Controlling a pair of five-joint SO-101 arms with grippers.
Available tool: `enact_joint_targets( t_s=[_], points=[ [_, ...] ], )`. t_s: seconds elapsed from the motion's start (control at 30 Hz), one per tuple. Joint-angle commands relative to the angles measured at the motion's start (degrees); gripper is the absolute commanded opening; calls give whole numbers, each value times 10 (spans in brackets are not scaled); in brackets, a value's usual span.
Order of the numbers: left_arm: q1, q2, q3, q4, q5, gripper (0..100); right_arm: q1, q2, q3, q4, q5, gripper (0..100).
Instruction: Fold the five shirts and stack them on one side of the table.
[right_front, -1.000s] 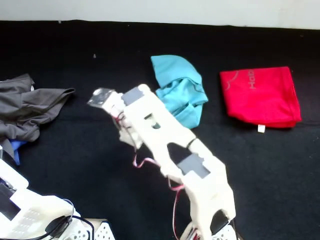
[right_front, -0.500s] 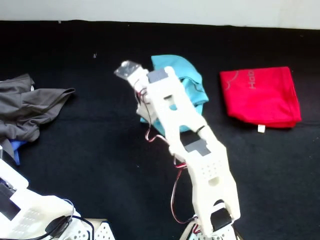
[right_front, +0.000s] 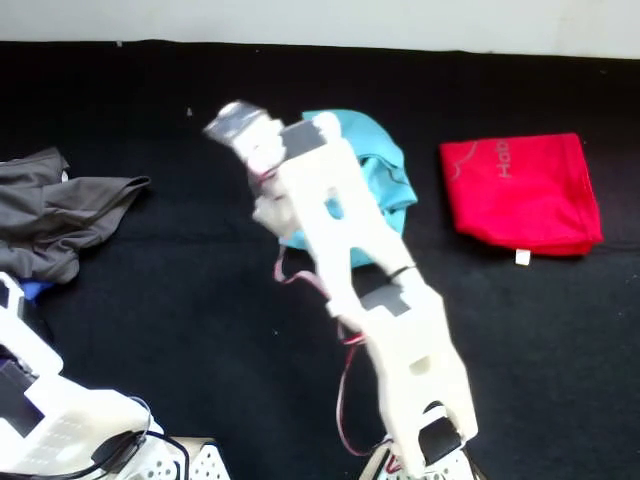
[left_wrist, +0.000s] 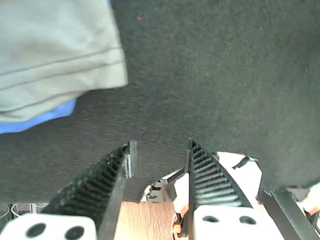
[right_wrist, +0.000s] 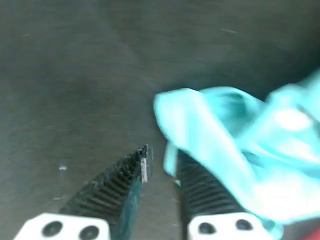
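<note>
Over on the far half of the black surface (right_front: 180, 300), the right arm stretches out from its base at the near edge, and the right claw (right_wrist: 160, 155) hangs just above the cloth-covered top beside the crumpled teal shirt (right_front: 385, 185). Its two ridged jaws stand a little apart with a narrow gap between them, clamped on nothing, and one loose edge of the teal shirt lies close to the tip of one jaw; whether the fabric touches it cannot be told. The teal shirt sits bunched in a heap near the middle of the far side, partly behind the arm in the high view. To its right, well apart, the red shirt (right_front: 520, 195) lies folded flat into a neat rectangle. At the left edge a grey shirt (right_front: 60, 215) lies rumpled and unfolded, with a bit of a blue shirt (right_front: 35, 290) peeking out from under its near side. The left claw (left_wrist: 160, 147) hovers near the front-left corner, its jaws partly open and empty, pointing toward the grey and blue shirts.
</note>
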Motion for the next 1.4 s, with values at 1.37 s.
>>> enact_joint_targets(
  t_s=[1.37],
  points=[
    [39,-2,3,1,-4,168,52,-14,-440,49,-38,5]
  ],
)
